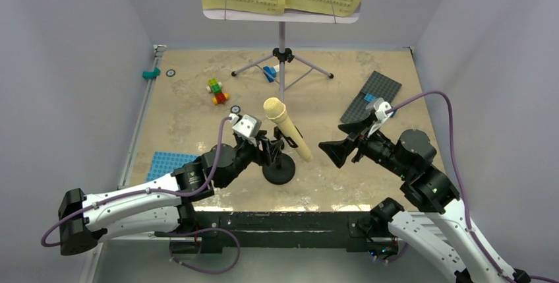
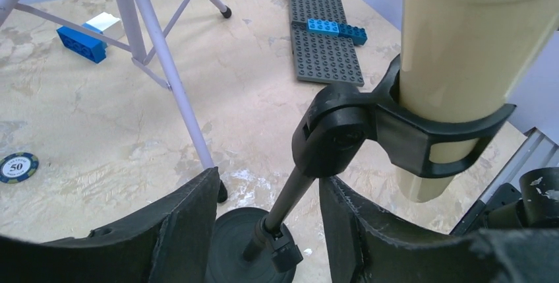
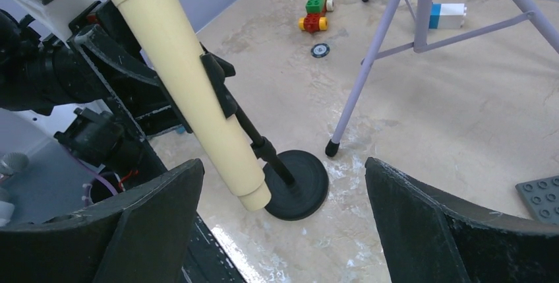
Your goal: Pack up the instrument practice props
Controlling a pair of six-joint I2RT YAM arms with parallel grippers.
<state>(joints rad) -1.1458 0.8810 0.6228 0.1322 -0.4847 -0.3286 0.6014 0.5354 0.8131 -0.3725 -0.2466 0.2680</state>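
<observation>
Mottled tabletop (image 1: 198,121) — cream microphone (image 1: 287,128) tilts in black stand (image 1: 279,171).

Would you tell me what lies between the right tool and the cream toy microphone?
Only bare table separates the right tool from the cream toy microphone, as the top view shows.
</observation>
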